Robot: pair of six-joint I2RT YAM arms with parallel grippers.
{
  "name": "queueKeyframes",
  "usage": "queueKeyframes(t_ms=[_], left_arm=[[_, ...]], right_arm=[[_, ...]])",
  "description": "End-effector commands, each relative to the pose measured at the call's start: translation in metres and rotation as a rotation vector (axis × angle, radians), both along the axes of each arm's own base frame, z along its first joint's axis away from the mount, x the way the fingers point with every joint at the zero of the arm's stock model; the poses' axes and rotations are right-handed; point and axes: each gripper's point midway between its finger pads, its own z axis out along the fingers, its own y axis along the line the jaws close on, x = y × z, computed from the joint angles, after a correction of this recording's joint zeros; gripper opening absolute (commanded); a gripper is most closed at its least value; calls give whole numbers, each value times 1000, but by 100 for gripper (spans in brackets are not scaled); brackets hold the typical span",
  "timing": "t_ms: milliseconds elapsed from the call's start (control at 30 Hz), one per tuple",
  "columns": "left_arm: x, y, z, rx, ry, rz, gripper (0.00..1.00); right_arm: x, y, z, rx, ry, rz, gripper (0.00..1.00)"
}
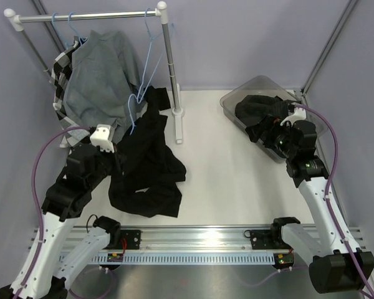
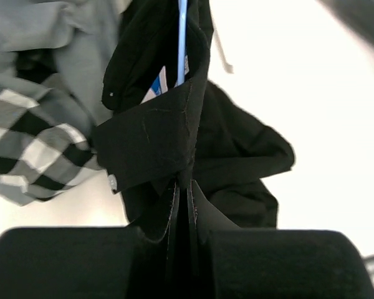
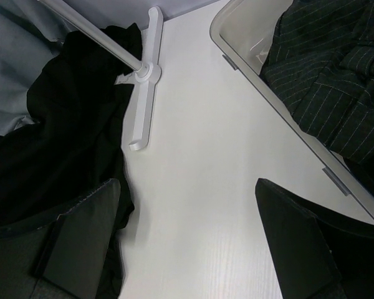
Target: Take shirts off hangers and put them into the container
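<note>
A black shirt (image 1: 146, 168) is on a light-blue hanger (image 1: 139, 99) off the rack, and its lower part is heaped on the table. My left gripper (image 1: 117, 154) is shut on a fold of this shirt (image 2: 156, 134) just below the collar. In the left wrist view the gripper (image 2: 187, 190) pinches the cloth, with the hanger wire (image 2: 182, 37) and a white label (image 2: 157, 88) above it. A second dark shirt (image 1: 258, 112) lies in the container (image 1: 234, 99). My right gripper (image 1: 269, 136) is open and empty beside the tub, over bare table (image 3: 187, 237). The container rim (image 3: 271, 84) and the shirt in it (image 3: 324, 68) show to its right.
A grey shirt (image 1: 96, 81) and a black-and-white checked shirt (image 1: 63, 71) hang on the white rack (image 1: 81, 15), along with further blue hangers (image 1: 151, 37). The rack's post and foot (image 1: 176, 115) stand between the heaped shirt and the tub. The same foot (image 3: 143, 106) shows in the right wrist view.
</note>
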Motion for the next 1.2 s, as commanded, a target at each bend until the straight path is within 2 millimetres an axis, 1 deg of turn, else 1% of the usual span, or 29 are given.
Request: queueKeyframes(t_ms=[0, 167, 267, 300, 333, 367, 400, 433, 467, 500, 567, 600, 633, 667, 700, 733, 767, 800, 833, 867, 900, 933, 967, 1000, 1033, 1067, 1100, 1133, 1167], left_arm=[[-17, -27, 25, -91, -69, -175, 0], [-28, -35, 36, -106, -113, -254, 0], [-27, -31, 43, -89, -141, -243, 0], [-28, -34, 45, -87, -145, -267, 0], [-27, -38, 47, -95, -140, -285, 0], [-28, -42, 52, -105, -146, -310, 0], [-31, -50, 54, -124, -138, -354, 0], [-26, -56, 56, -136, -131, -376, 0], [-26, -61, 63, -151, -137, -392, 0], [-27, -67, 67, -168, -141, -425, 0], [-23, -77, 83, -195, -162, -462, 0], [-22, -82, 88, -204, -168, -482, 0], [-19, -86, 94, -212, -184, -494, 0], [-15, -93, 94, -218, -169, -513, 0], [-14, -97, 103, -224, -183, -527, 0], [-11, -101, 108, -226, -194, -538, 0], [-10, -113, 107, -220, -181, -574, 0], [-5, -116, 110, -204, -190, -563, 0], [-4, -121, 125, -198, -230, -569, 0], [1, -132, 123, -169, -223, -580, 0], [2, -135, 142, -170, -264, -584, 0], [3, -142, 147, -170, -269, -597, 0], [7, -144, 152, -168, -277, -592, 0], [14, -150, 154, -166, -273, -591, 0], [16, -151, 168, -174, -303, -587, 0], [20, -151, 172, -172, -315, -577, 0], [24, -154, 174, -171, -321, -578, 0], [24, -155, 179, -174, -334, -582, 0], [25, -157, 180, -177, -334, -587, 0]], right_arm=[[4, 6, 8, -16, -50, 28, 99], [1, 14, 15, -28, -83, 68, 99], [-1, 20, 19, -47, -103, 99, 99], [-3, 26, 20, -52, -111, 123, 99], [-5, 30, 26, -63, -132, 145, 99], [-6, 35, 30, -68, -143, 164, 100], [-11, 45, 32, -75, -149, 200, 99], [-12, 48, 41, -93, -174, 218, 99], [-14, 52, 45, -101, -183, 234, 99], [-18, 61, 48, -105, -189, 265, 99], [-21, 69, 62, -117, -224, 300, 99], [-25, 78, 71, -119, -243, 331, 99], [-27, 82, 78, -131, -262, 343, 99], [-26, 86, 81, -139, -264, 356, 99], [-29, 90, 99, -141, -295, 367, 99], [-30, 100, 103, -154, -303, 390, 99], [-31, 105, 110, -159, -315, 404, 99], [-32, 109, 117, -164, -321, 418, 99], [-33, 120, 136, -163, -356, 439, 98], [-34, 124, 143, -168, -364, 449, 98], [-37, 128, 168, -168, -416, 456, 98], [-37, 139, 172, -170, -416, 482, 98], [-37, 142, 176, -175, -420, 488, 98], [-39, 143, 195, -166, -454, 488, 98], [-35, 149, 195, -168, -444, 496, 98], [-34, 150, 198, -167, -440, 495, 98], [-34, 150, 207, -160, -455, 492, 98], [-32, 153, 207, -159, -452, 494, 97], [-33, 155, 210, -155, -460, 500, 97]])
